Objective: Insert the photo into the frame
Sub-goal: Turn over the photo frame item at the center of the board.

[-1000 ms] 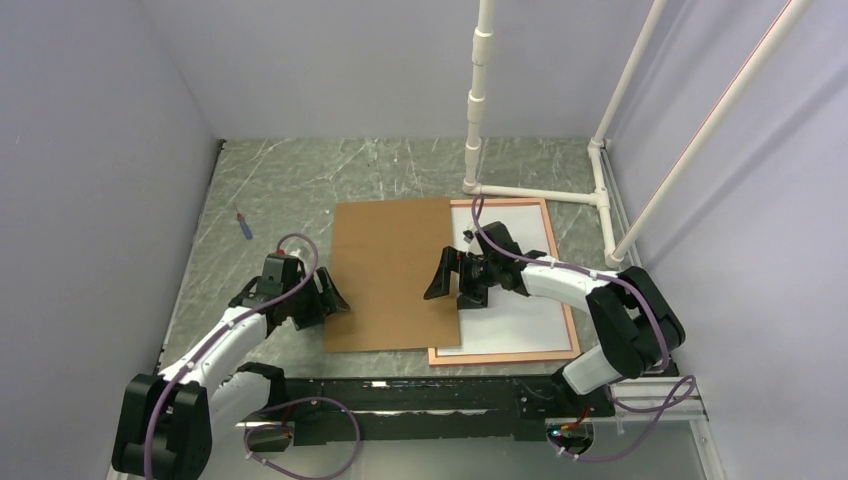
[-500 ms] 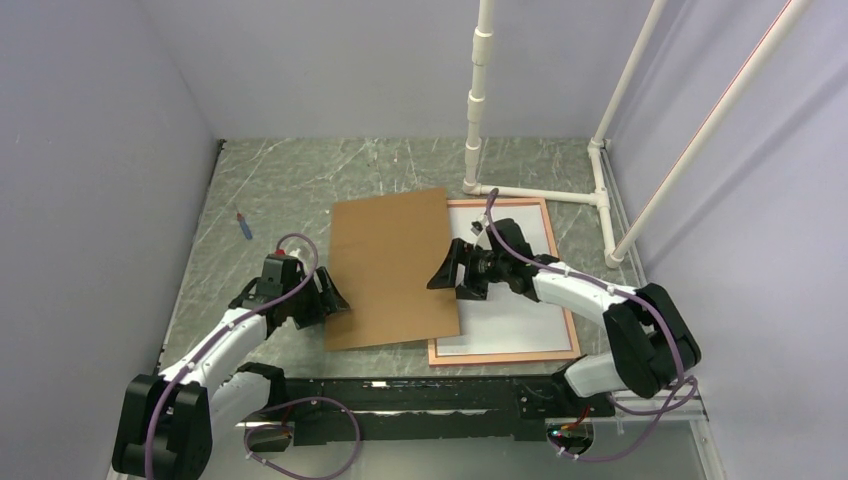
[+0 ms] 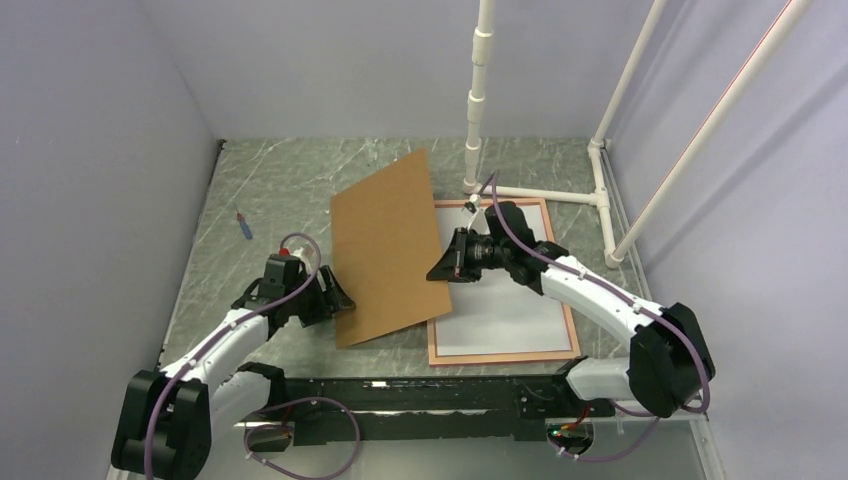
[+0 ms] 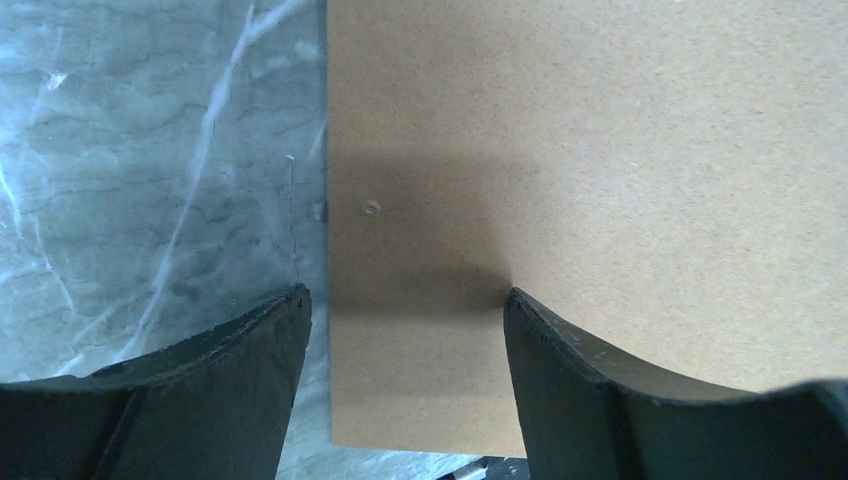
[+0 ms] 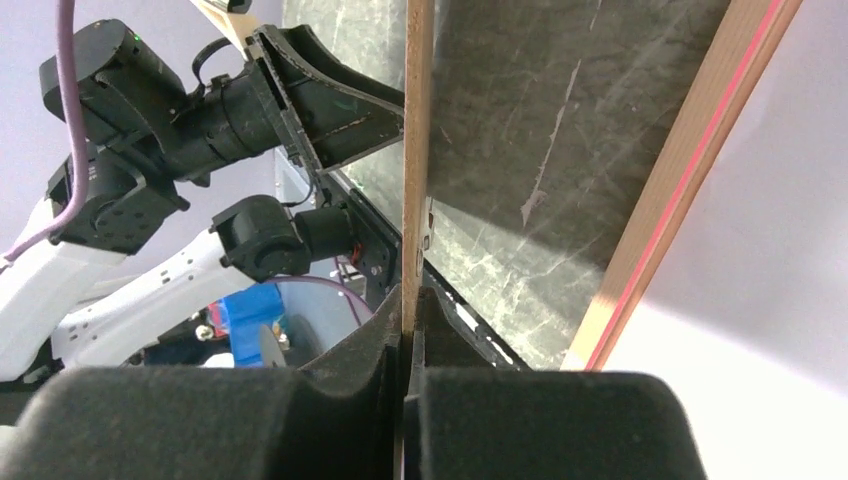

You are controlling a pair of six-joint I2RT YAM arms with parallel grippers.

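Obs., top view: the frame point(image 3: 503, 357) lies flat on the table point(image 3: 280, 180), to your right of centre, with its long axis running from near to far. The photo point(image 3: 500, 320) lies inside it on the same axis, and you see only a white face, no print.

The backing board point(image 3: 385, 250) stands tilted. Its right long edge is up and its left long edge is low, near the left gripper point(image 3: 335, 298). Its long axis also runs near to far, swung a little off the frame's. It hides the frame's left rail and a strip of the photo from you. The right arm crosses above the frame's far part.

Right gripper point(image 3: 447, 270): clenched on the board's raised edge. Your right wrist view confirms it: the board point(image 5: 416, 150) is seen edge-on, pinched between the pads point(image 5: 380, 340). The frame's wooden rail point(image 5: 680, 180) runs alongside, apart from the board, and the left arm point(image 5: 150, 130) is beyond. The top view cannot show that pinch.

Left gripper point(image 4: 405, 300): released, jaws wide. In your left wrist view it straddles the board's left edge point(image 4: 600, 150), one finger over the table point(image 4: 150, 150) and one over the board. You cannot tell whether it touches.

Also present: a small blue pen-like item point(image 3: 243, 226) far left, well apart from the frame, and white pipes point(image 3: 478, 100) beyond the frame.
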